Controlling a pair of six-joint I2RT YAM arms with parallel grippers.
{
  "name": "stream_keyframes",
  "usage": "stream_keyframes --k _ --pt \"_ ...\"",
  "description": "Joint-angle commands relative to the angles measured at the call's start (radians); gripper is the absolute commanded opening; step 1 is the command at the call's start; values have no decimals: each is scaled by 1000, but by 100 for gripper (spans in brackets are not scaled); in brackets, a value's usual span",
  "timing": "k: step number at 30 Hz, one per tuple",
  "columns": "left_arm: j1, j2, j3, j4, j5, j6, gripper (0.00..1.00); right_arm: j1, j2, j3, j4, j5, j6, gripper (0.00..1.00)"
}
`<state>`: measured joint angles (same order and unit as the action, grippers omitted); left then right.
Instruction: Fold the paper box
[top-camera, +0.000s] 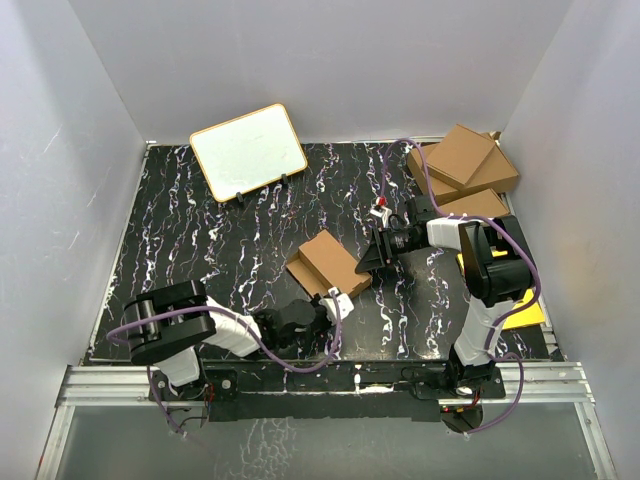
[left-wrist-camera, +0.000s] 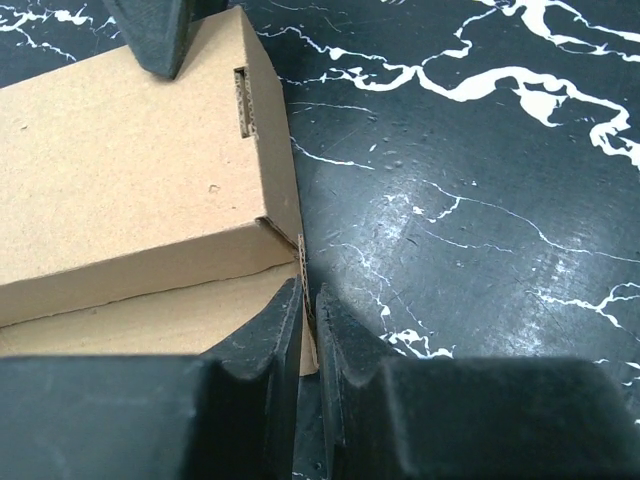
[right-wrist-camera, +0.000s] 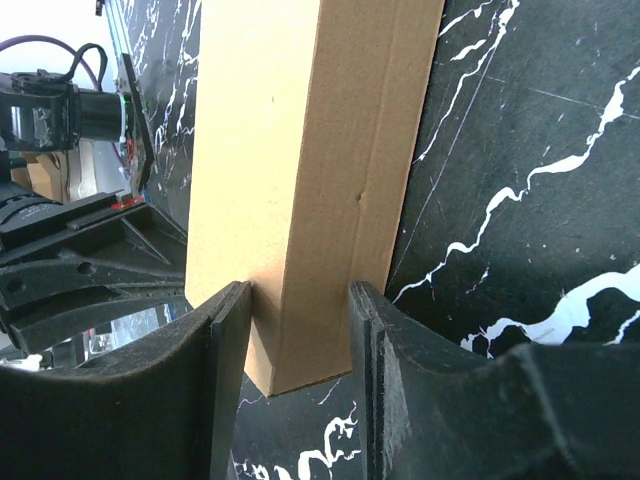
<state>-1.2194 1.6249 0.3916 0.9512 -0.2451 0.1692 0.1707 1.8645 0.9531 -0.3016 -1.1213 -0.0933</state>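
The paper box (top-camera: 330, 264) is a small brown carton lying on the black marbled table (top-camera: 200, 240) in the middle. My left gripper (top-camera: 335, 298) is at its near corner. In the left wrist view the left gripper (left-wrist-camera: 308, 300) is shut on a thin upright cardboard edge of the paper box (left-wrist-camera: 130, 170), beside a lower open flap. My right gripper (top-camera: 372, 262) is at the carton's right end. In the right wrist view the right gripper (right-wrist-camera: 298, 290) has the end of the paper box (right-wrist-camera: 320, 150) between its jaws, and both fingers touch its sides.
A white board (top-camera: 248, 150) leans at the back left. Larger brown cartons (top-camera: 462, 160) are stacked at the back right. A yellow sheet (top-camera: 525, 312) lies under the right arm. White walls close in the table on three sides.
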Motion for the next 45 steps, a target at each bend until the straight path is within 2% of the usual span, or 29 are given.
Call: stream_keyframes --k 1,29,45 --pt "27 -57 -20 33 20 -55 9 5 25 4 23 38 -5 45" --pt "59 -81 5 1 41 -131 8 13 30 6 18 47 -6 43" --pt "76 -93 63 -95 40 -182 8 16 30 7 15 48 -9 43"
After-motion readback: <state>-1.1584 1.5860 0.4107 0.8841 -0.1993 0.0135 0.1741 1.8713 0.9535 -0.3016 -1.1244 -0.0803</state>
